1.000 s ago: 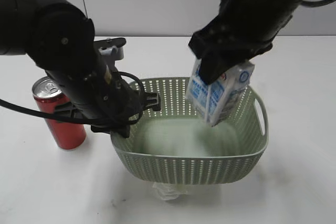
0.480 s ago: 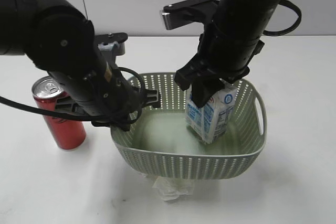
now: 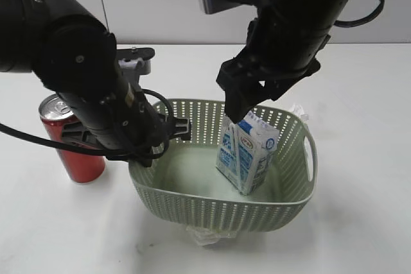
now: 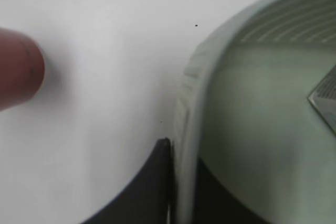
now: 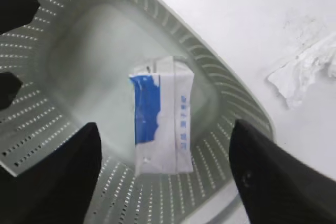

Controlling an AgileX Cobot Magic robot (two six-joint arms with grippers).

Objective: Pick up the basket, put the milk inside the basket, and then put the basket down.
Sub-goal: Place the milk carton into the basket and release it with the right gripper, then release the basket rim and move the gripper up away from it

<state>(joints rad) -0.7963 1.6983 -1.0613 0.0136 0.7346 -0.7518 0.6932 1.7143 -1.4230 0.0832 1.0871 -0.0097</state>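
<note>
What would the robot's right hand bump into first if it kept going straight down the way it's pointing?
Most likely the milk. The right hand is open and points down into the basket, with the carton's top lying between its fingers. Depth is hard to judge, but nothing else shows in between.

Lab-like bench, bare white table (image 3: 359,222), plain grey wall (image 3: 167,4)

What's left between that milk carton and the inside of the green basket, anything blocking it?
Nothing visible. The milk already stands inside the basket, leaning a little. The right gripper is open above it, fingers apart on either side. The left gripper clamps the basket's rim.
</note>
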